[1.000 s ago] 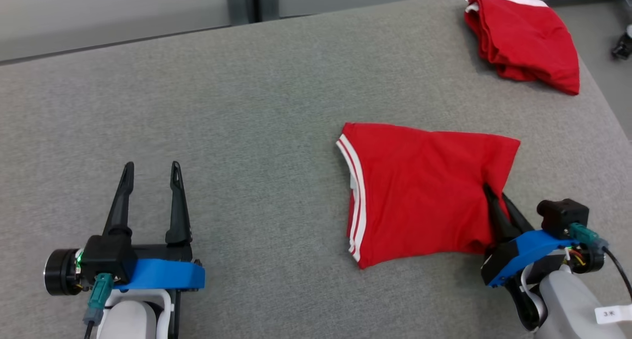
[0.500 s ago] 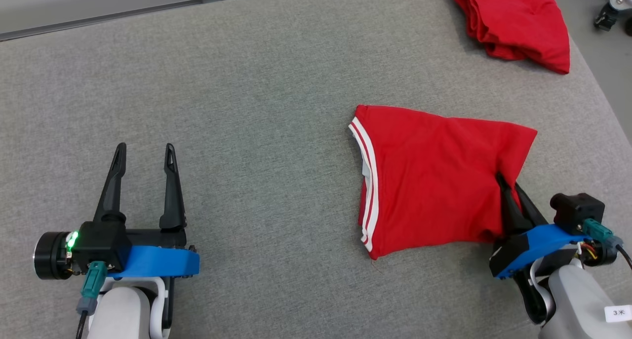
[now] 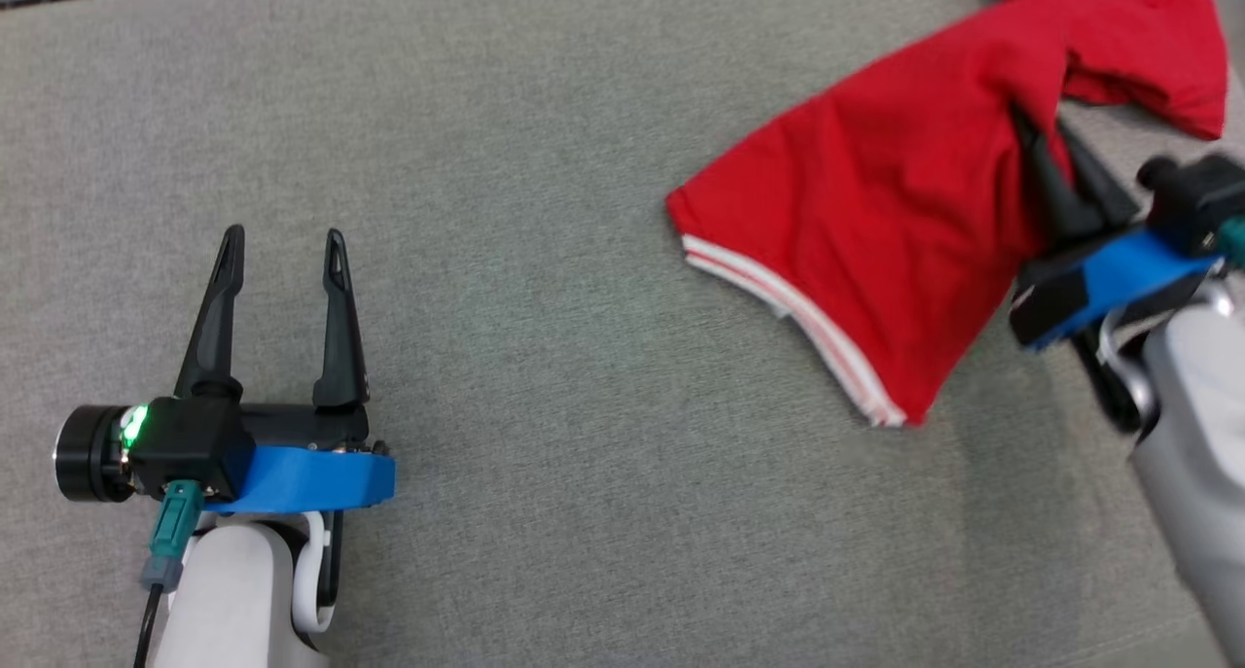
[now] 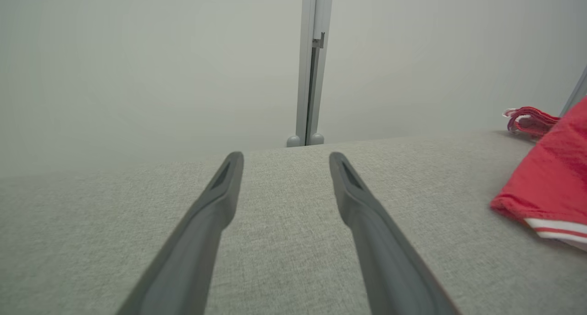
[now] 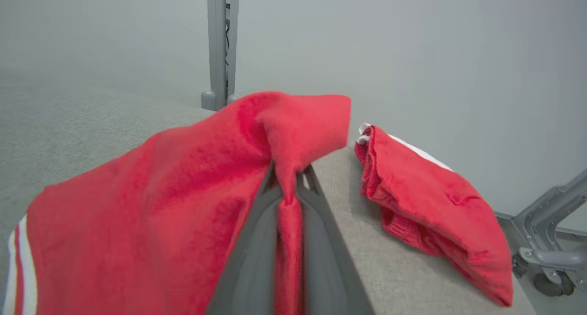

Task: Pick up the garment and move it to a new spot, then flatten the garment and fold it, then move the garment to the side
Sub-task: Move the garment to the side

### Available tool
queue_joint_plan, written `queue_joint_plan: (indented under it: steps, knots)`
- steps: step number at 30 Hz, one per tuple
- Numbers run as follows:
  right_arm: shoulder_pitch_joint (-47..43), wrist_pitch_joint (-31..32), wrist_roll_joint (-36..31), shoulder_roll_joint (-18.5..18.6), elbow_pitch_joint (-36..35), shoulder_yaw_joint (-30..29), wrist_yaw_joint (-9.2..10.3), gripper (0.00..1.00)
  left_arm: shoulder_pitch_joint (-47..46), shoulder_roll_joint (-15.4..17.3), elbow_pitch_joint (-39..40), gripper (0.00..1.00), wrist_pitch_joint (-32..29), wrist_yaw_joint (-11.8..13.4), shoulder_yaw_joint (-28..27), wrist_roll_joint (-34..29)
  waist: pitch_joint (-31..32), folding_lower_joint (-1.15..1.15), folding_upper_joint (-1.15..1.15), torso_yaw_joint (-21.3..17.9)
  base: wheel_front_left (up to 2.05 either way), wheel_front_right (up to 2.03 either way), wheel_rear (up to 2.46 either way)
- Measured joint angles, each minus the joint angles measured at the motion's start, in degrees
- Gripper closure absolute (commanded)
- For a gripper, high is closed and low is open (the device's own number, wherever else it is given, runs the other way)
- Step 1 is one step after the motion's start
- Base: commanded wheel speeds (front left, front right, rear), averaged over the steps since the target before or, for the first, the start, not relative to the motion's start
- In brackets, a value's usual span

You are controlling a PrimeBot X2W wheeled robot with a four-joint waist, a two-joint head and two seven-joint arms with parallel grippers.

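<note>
The garment (image 3: 875,211) is a folded red piece with white stripes along one hem, hanging lifted at the right of the head view. My right gripper (image 3: 1043,138) is shut on its upper right part; in the right wrist view the red cloth (image 5: 192,200) is pinched between the dark fingers (image 5: 257,241) and drapes to the left. My left gripper (image 3: 282,245) stands open over the grey table at the lower left, holding nothing. In the left wrist view its fingers (image 4: 215,200) point at bare table, with the garment's striped hem (image 4: 550,191) at the right edge.
A second red garment (image 5: 431,205) lies bundled near the table's far right corner, close behind the held one (image 3: 1157,55). The grey fabric table (image 3: 535,211) ends at the right, where a metal frame with a caster (image 5: 545,260) stands. A grey wall post (image 4: 312,76) stands behind the table.
My right gripper has lifted the garment and carried it up and away toward the far right; the striped hem has swung from the left side to the bottom. The camera has tilted down. The left gripper stays put.
</note>
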State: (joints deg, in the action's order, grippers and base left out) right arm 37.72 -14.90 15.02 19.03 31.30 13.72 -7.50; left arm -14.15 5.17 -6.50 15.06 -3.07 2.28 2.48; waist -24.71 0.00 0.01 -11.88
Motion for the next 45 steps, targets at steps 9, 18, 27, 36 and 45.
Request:
queue_joint_plan:
  steps: [9,18,27,36,45]
  knots:
    - [15.55,1.93,1.4,5.69,4.37,2.13,0.0,1.0,-2.91,0.12,1.88,0.0,0.0,-0.26,0.81,-0.58,-5.69,0.01,0.0,2.56,0.0,0.0,0.0]
    - [25.9,2.23,3.69,12.52,14.85,-0.69,0.0,1.0,-4.93,1.14,4.59,0.0,0.03,-0.01,1.53,-1.56,-11.5,0.0,0.0,3.14,0.0,0.0,0.0]
    - [31.67,2.4,4.58,19.16,24.99,-2.44,0.0,1.0,-5.55,2.07,7.66,0.0,0.19,0.02,2.09,-2.03,-14.33,-0.01,-0.01,2.95,0.0,0.0,0.0]
    - [36.34,2.76,-0.32,20.85,30.64,0.04,0.0,1.0,-5.66,2.4,8.82,0.0,0.2,0.51,2.3,-1.97,-15.62,-0.01,-0.02,2.95,0.0,0.0,0.0]
    - [39.02,2.72,-4.16,19.34,37.01,-1.46,0.0,0.0,-5.92,2.26,8.26,0.0,0.2,1.02,2.47,-1.11,-14.94,0.01,-0.01,3.53,0.0,0.0,0.0]
